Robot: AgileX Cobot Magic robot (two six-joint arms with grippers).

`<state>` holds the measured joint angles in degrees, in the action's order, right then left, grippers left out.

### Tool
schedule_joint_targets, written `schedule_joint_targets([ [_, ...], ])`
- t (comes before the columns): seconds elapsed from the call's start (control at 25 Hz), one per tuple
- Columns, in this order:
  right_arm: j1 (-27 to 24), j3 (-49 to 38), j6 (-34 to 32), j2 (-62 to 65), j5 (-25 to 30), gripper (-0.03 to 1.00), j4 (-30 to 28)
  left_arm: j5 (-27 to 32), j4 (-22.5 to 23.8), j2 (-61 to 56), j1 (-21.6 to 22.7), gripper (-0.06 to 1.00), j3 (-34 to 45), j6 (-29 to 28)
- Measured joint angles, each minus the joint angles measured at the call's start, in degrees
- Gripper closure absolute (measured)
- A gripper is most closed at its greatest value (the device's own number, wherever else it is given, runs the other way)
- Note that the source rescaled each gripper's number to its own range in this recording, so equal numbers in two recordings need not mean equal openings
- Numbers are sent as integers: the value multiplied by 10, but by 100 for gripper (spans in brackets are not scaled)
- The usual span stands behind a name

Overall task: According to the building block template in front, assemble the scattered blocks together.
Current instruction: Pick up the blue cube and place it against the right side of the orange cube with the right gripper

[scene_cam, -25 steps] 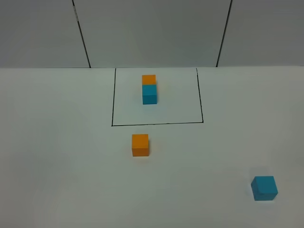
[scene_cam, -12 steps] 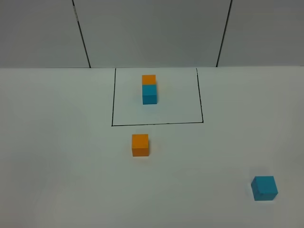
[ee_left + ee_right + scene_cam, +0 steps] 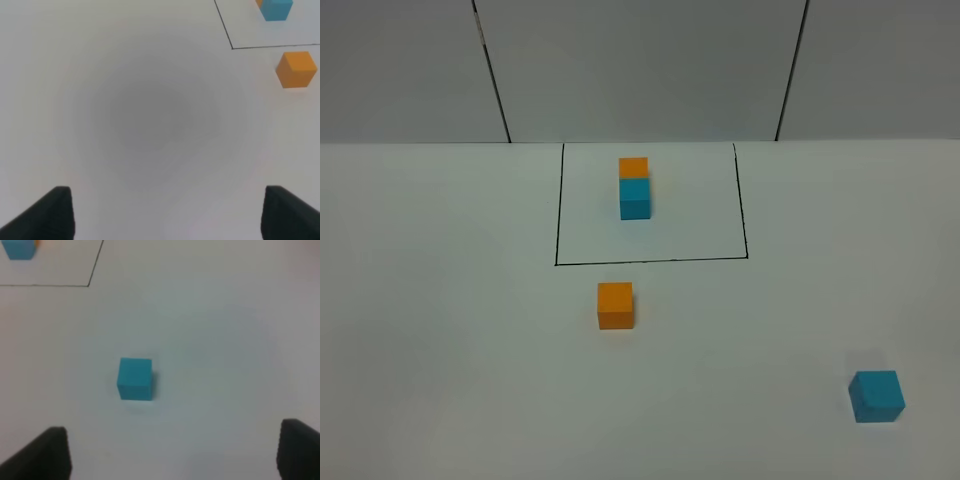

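Left fingers [image 3: 47, 217] and right fingers [image 3: 42, 457] spread wide, empty; matte teal cube [image 3: 135, 379] sits apart.

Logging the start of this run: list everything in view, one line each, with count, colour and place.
template: one, orange and teal cubes joined, inside the outline
orange cube: one, orange, just outside the outline's near line
teal cube: one, teal, near right of the table, apart from the rest
outline: one, black line, far middle of the table
table: one, white, under everything
wall panels: three, grey, behind the table
left gripper: one, black, open over bare table, holding nothing
right gripper: one, black, open, teal cube ahead of it, not between its fingers
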<state>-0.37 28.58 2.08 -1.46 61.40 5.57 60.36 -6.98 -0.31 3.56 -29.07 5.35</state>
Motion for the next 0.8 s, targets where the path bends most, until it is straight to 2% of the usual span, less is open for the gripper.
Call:
schedule_joint_targets([
  [0.16, 0, 0, 0, -78, -1, 24, 32, 0, 0, 0, 0, 23, 0, 1],
  [0.32, 0, 32, 40, -212, -6, 17, 52, -1, 0, 0, 0, 23, 0, 1],
  [0.52, 0, 100, 47, -410, -53, 16, 71, -1, 0, 0, 0, 23, 0, 1],
  [0.8, 11, 144, 76, -677, -126, 15, 88, -1, 0, 0, 0, 23, 0, 1],
])
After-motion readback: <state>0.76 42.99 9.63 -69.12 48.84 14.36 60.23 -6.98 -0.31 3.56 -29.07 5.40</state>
